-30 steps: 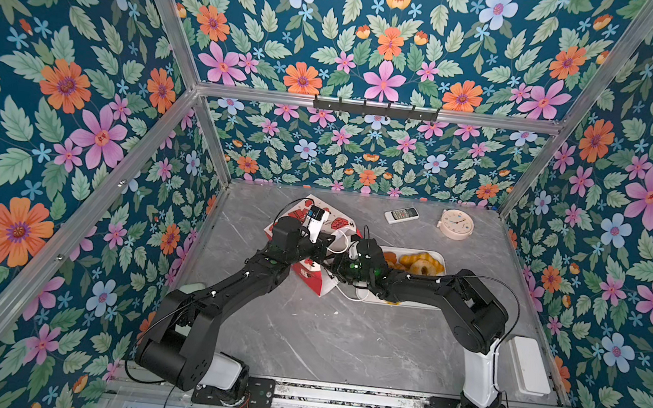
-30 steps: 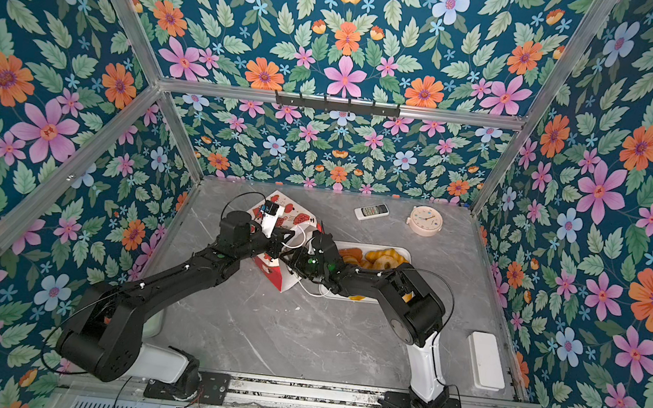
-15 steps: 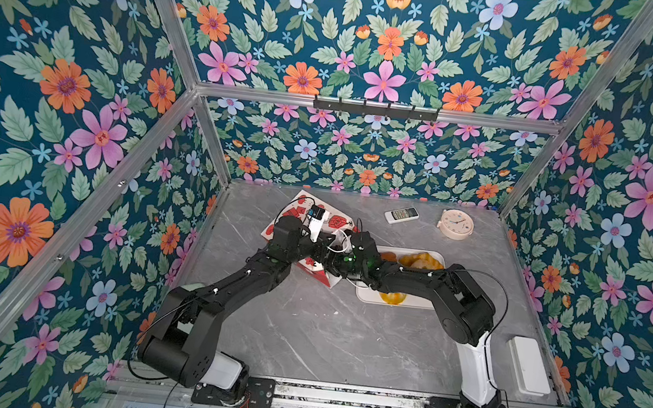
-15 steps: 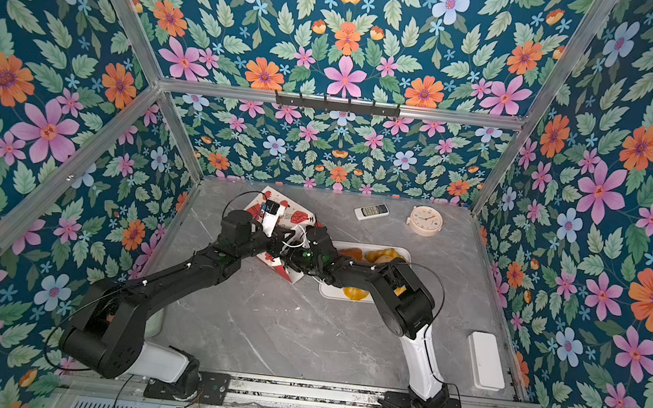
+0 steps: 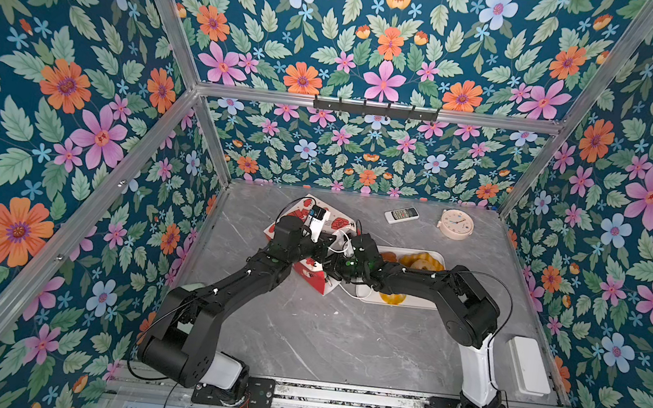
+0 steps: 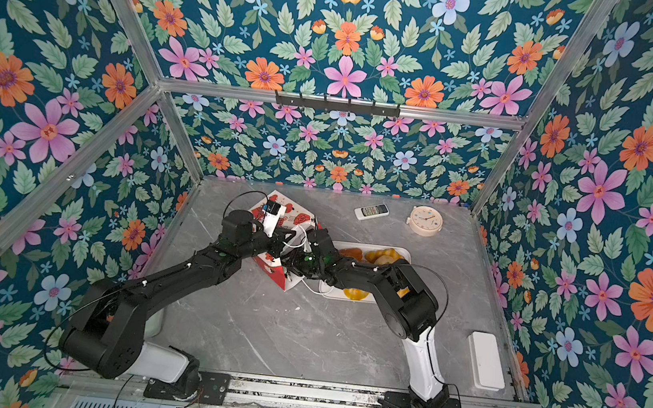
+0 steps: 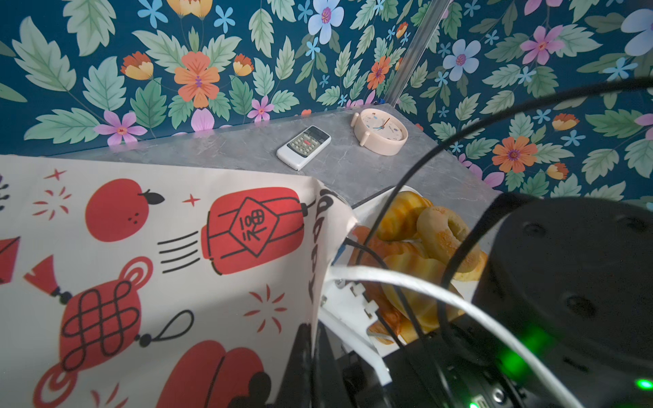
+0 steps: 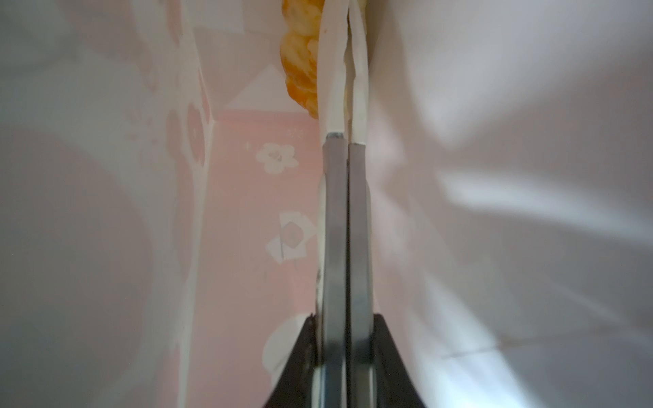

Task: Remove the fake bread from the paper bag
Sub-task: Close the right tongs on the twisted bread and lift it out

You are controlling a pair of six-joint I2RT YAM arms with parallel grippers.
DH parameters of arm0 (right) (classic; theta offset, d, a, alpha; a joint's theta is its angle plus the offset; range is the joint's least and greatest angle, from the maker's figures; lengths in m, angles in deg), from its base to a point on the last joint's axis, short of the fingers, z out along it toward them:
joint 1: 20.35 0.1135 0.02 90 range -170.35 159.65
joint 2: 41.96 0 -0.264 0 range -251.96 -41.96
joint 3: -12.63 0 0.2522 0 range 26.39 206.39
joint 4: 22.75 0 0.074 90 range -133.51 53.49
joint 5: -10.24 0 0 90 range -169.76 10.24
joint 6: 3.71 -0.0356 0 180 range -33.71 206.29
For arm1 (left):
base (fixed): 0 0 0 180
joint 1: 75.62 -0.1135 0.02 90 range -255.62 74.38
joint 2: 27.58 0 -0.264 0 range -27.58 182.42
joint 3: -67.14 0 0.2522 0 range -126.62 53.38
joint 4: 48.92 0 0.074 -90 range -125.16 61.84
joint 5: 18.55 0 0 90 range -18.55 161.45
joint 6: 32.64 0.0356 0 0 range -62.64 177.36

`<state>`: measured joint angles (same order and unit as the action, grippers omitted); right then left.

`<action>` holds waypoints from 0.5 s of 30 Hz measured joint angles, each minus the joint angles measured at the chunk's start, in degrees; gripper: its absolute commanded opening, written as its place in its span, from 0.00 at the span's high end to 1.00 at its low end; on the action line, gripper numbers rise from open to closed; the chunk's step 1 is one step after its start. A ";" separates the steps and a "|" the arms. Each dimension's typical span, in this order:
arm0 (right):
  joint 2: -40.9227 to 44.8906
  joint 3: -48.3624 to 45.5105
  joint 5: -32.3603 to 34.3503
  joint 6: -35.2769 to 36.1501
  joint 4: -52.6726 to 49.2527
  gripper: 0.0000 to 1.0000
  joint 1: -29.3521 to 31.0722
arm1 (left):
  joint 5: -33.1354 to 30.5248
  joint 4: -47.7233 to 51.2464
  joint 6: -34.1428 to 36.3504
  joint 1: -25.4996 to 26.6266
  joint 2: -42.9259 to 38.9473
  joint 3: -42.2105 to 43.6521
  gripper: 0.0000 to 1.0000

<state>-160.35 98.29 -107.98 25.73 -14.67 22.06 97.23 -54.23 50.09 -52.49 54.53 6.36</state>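
A white-and-red printed paper carrier bag (image 5: 314, 274) lies tipped on the grey marbled table (image 5: 322, 338). The left pincer (image 7: 310, 353) is clamped on the bag's mouth edge. The right pincer (image 8: 348, 42) reaches inside, squeezing a pair of tongs shut, just beside a glossy golden twisted fake bread stick (image 8: 300, 60). More golden pastries (image 5: 418, 261) sit in the white rectangular tray (image 5: 417, 306) alongside.

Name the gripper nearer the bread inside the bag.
Right. The right gripper is inside the bag, tong tips beside the bread; the left gripper pinches the bag's rim outside.
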 measured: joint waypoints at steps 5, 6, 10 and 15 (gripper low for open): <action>4.20 -3.54 0.42 3.02 -2.47 1.00 -0.11 | -0.66 0.42 0.00 -0.33 -0.28 -0.31 1.00; 5.16 -4.35 0.46 3.58 -3.19 1.00 -0.11 | -0.81 0.79 0.00 -0.42 -0.28 -0.48 1.00; 8.92 -7.63 1.03 5.51 -5.35 1.00 -0.22 | -1.66 1.57 0.00 -0.57 -0.04 -1.01 1.00; 14.62 -12.13 1.60 7.89 -8.28 1.00 -0.22 | -1.84 2.36 0.00 -0.59 0.33 -1.44 1.00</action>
<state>-145.73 86.16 -106.39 33.63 -22.95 21.84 95.39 -51.87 50.09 -53.08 54.85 4.92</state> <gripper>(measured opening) 0.210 0.039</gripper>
